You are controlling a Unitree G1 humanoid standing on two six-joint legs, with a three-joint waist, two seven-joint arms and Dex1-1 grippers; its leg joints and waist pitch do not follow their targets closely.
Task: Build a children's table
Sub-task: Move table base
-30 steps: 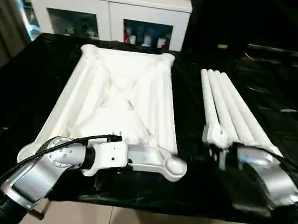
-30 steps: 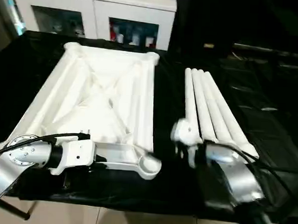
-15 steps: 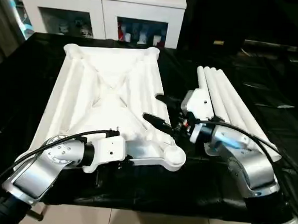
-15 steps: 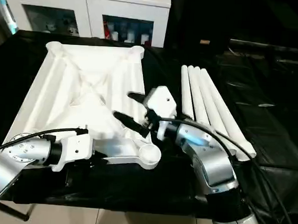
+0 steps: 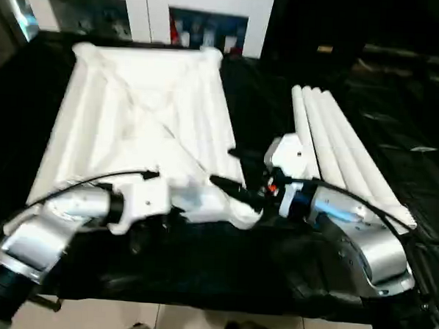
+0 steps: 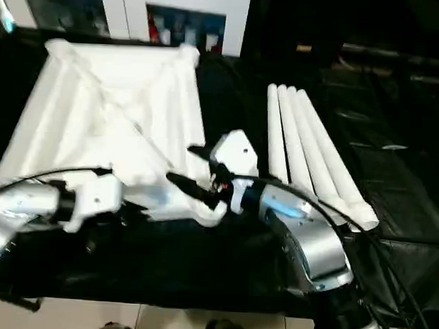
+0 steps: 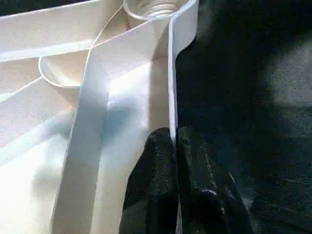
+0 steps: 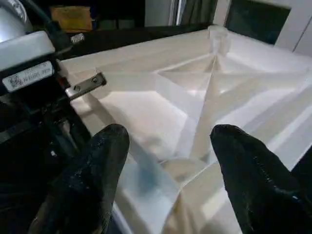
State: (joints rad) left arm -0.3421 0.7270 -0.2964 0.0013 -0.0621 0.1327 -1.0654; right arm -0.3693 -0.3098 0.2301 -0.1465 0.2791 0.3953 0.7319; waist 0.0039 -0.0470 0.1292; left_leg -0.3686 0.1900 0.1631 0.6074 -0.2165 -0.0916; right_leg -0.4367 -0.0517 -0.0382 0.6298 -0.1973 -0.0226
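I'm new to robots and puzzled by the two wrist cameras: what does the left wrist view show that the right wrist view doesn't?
Left wrist: the left gripper pinched shut on the rim of the tabletop, with a corner socket ahead. Right wrist: the right gripper open, the X ribs, and the left arm. Both: the white tabletop's underside.

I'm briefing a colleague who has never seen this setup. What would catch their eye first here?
The big white table top lies upside down on the black-covered table, its ribbed X-braced underside facing up. At its near edge the left gripper is shut on the rim, while the right gripper is spread open at the near right corner socket. To the right, four white legs lie side by side.
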